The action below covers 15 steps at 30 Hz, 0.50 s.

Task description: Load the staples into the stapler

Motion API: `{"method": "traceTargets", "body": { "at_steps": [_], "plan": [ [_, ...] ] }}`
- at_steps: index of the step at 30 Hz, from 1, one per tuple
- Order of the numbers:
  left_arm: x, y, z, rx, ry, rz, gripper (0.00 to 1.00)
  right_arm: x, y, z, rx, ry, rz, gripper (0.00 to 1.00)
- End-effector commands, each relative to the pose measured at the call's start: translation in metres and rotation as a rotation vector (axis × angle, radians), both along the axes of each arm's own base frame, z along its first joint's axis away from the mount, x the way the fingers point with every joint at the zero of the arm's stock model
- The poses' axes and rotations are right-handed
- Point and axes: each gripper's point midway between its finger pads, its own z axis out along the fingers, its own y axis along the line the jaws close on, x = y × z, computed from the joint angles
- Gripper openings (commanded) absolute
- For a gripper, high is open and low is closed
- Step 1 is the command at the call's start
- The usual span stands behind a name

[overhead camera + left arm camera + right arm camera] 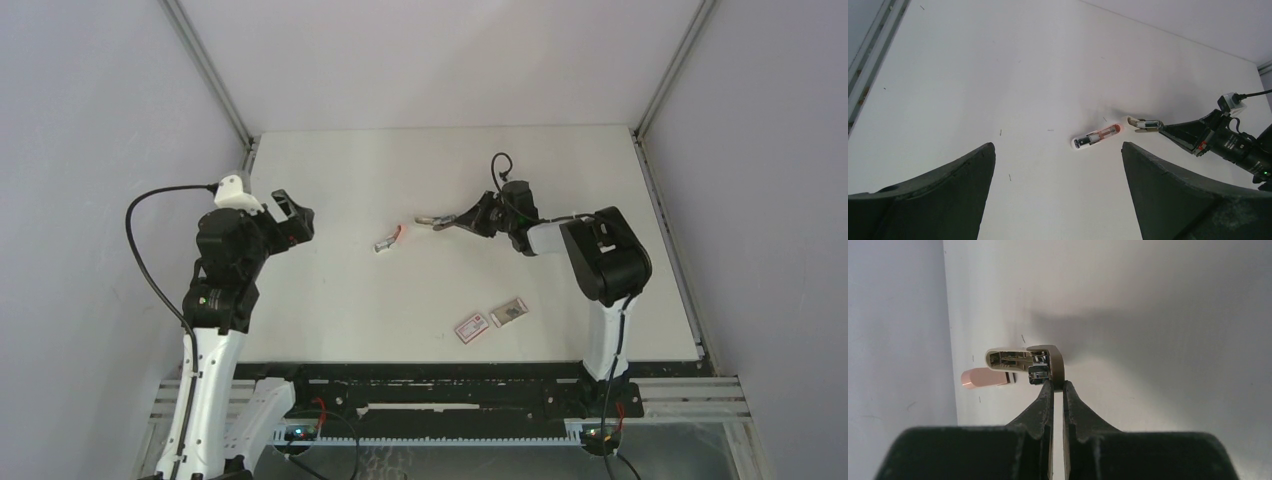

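Staples (pixel 509 313) look tiny, light and easy to break, so we would pinch their long sides softly; right end effector (pixel 1057 384) grips a stapler piece (pixel 1018 357), left end effector (pixel 1058 147) is released

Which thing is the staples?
Look at the table's near edge, left of the right arm's base. Two little boxes lie side by side; the staples are the grey block in the right one, not the white box with the red label.

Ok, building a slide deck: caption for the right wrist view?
Right pincer shut on the small stapler, a pink object lying on the white table beyond.
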Motion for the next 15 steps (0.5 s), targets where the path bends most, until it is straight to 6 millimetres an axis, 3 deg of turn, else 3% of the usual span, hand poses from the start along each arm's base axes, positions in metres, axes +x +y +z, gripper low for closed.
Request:
{"method": "traceTargets", "body": {
  "at_steps": [1, 10, 13, 15],
  "plan": [
    [0.002, 0.001, -0.004, 0.000, -0.005, -0.003, 1.00, 0.007, 0.013, 0.012, 0.043, -0.033, 0.038, 0.00],
    [0.004, -0.001, -0.006, -0.015, 0.001, -0.014, 1.00, 0.008, 0.011, -0.006, 0.027, 0.020, 0.045, 0.00],
    [0.004, -0.001, -0.007, -0.017, 0.005, -0.016, 1.00, 0.008, 0.004, -0.012, -0.005, 0.037, 0.027, 0.22],
    [0.004, -0.001, -0.008, -0.017, 0.006, -0.015, 1.00, 0.008, 0.000, -0.012, -0.025, 0.039, 0.017, 0.32]
  ]
}}
